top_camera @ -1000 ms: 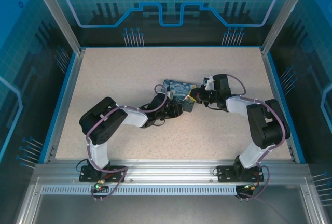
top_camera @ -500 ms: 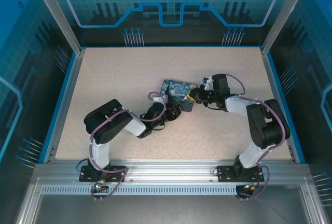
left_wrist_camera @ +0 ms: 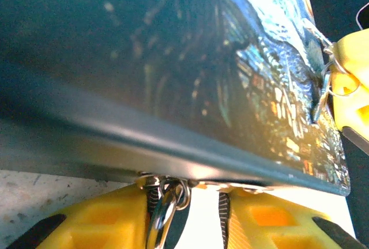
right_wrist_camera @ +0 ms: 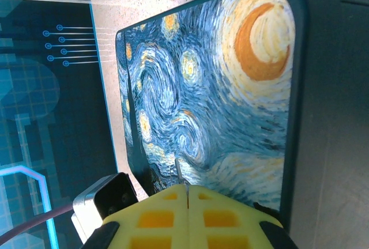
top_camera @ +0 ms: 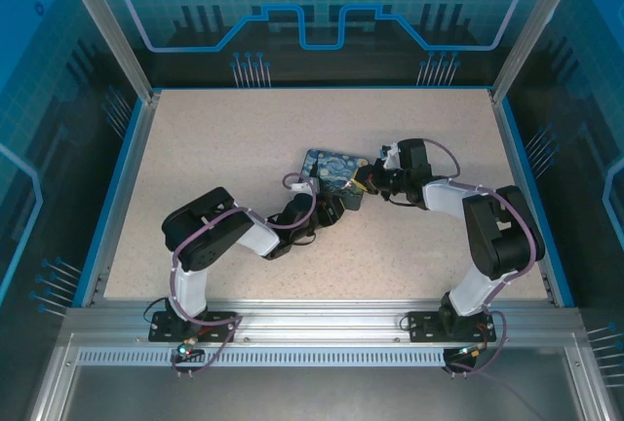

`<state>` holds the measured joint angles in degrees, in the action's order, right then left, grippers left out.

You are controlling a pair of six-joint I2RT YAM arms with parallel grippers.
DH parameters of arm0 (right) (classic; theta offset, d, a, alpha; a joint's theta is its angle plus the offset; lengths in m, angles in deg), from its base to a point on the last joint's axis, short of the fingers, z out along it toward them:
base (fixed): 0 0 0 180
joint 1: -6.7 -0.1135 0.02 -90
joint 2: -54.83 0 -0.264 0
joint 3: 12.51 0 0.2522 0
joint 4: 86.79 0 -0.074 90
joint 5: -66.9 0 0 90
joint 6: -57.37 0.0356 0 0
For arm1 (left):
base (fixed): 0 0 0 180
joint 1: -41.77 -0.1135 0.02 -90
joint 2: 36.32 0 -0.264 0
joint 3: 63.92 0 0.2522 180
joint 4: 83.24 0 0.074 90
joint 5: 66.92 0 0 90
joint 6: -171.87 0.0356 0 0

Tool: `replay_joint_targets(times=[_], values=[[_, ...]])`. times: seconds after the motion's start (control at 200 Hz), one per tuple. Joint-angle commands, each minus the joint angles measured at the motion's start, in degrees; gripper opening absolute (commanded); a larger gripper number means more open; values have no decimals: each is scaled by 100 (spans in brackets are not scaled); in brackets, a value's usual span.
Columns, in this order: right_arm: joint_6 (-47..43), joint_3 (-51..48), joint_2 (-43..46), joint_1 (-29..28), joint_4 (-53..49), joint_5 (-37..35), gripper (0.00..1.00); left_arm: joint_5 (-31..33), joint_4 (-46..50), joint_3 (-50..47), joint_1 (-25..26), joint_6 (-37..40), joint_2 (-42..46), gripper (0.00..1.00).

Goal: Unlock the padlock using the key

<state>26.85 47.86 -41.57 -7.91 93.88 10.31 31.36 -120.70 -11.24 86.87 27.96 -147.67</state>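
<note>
Box (top_camera: 334, 170) lies near the middle of the table (top_camera: 224, 148), printed face up. As far as the overhead view shows, its long axis runs across the table, with the right end a little nearer the arm bases than the left. Both arms meet at it.

The right gripper (right_wrist_camera: 187, 190) comes in from the box's right end. Its jaws are pressed together on the key (left_wrist_camera: 321, 93), a thin metal sliver that sticks out from the seam between them. In the left wrist view the key's tip is at the right-hand edge of the box, touching it or very close to it. Whether it has entered a keyhole cannot be made out.

The left gripper (left_wrist_camera: 185, 200) sits at the box's near edge, with the dark side of the box looming right above its fingertips. Its jaws stand partly apart, and a metal loop (left_wrist_camera: 166, 206) sits between them, close to the left finger. Whether they pinch that loop or only bracket it cannot be told.

The coming move likely turns on the line from the key to the padlock, so the right arm is the one placed to seat and twist it. That arm reaches inward and leftward, with its forearm low and its wrist pointed at the box. The left arm is folded, its elbow out to the left and its forearm stretched rightward to brace the near edge.
</note>
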Motion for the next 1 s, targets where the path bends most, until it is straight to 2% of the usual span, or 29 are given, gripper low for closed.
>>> replay_joint_targets(times=[0.0, 0.285, 0.465, 0.595, 0.79, 0.995], values=[[-60, 59, -142, -89, -244, -85, 0, 55, 745, -16, 113, -89, -168, 34], [-58, 47, -119, -90, -255, -89, 0, 318, 969, 1, 104, -107, -11, 25], [-54, 66, -80, -91, -266, -63, 0, 157, 1111, 63, 104, -129, 157, 10], [-75, 113, 38, -70, -282, 43, 0, -184, 1568, 130, 73, -107, 588, 0], [-126, 327, 502, 45, -462, 327, 0, -1084, 2158, 330, -169, -6, 1136, 0], [-123, 333, 1298, 76, -730, 578, 0, -1590, 2336, 448, -466, -57, 1468, 0]])
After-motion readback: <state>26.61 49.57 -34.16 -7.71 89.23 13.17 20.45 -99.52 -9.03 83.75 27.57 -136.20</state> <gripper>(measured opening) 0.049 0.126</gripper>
